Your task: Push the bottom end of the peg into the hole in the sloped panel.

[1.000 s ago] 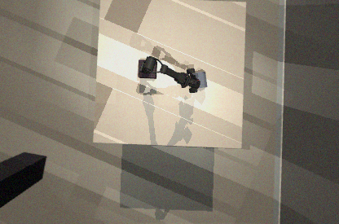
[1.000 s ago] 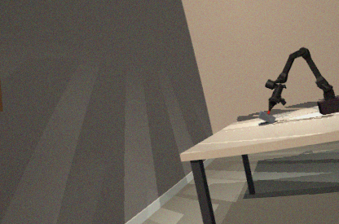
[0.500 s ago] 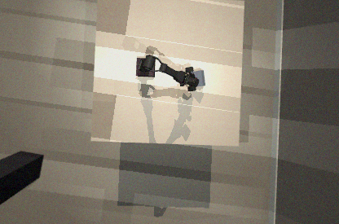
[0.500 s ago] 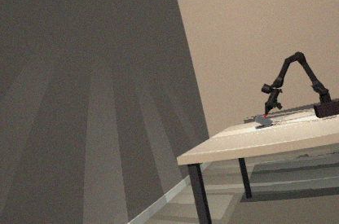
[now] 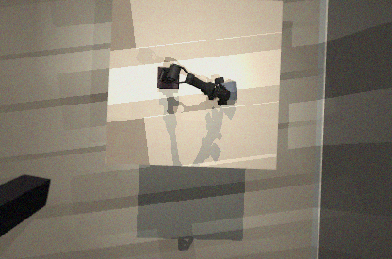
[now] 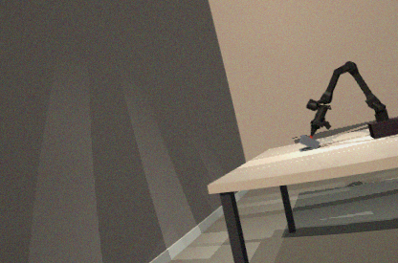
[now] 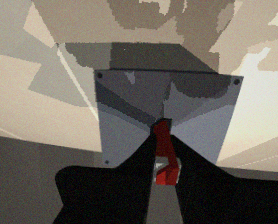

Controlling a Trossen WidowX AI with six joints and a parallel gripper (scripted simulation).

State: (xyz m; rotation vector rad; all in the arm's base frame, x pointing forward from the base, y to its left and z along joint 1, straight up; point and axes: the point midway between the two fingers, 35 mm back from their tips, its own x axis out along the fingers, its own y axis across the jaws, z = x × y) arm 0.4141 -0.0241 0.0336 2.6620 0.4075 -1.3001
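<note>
A: Where is the peg (image 7: 164, 150) seen at this moment?

B: The red peg is held between the two dark fingers of the gripper (image 7: 165, 172). In the wrist view it is seen in the middle, with its far end lying against the face of the grey sloped panel (image 7: 200, 110). The far tip is met at about the centre of the panel face. The hole itself cannot be made out, because the peg and the shadows cover that place.

A: How is the gripper described?

B: The fingers are pressed onto the peg from both sides, so the peg is pinched. The jaws are nearly closed, with only the peg's width between them.

A: And what is shown from outside?

B: In the exterior view the arm (image 6: 351, 82) is bent high over the table (image 6: 297, 168), and the gripper (image 6: 313, 131) is pointed down toward the small grey panel (image 6: 308, 141). A small red spot, the peg (image 6: 312, 135), is seen just at the panel. The panel is placed on the table top, well apart from the dark base (image 6: 383, 127) of the robot.

A: Is something added by the top view?

B: The arm (image 5: 200, 85) is seen stretched from its base (image 5: 167, 77) toward the panel (image 5: 232, 88), which is partly covered by the gripper. The peg cannot be seen there.
</note>
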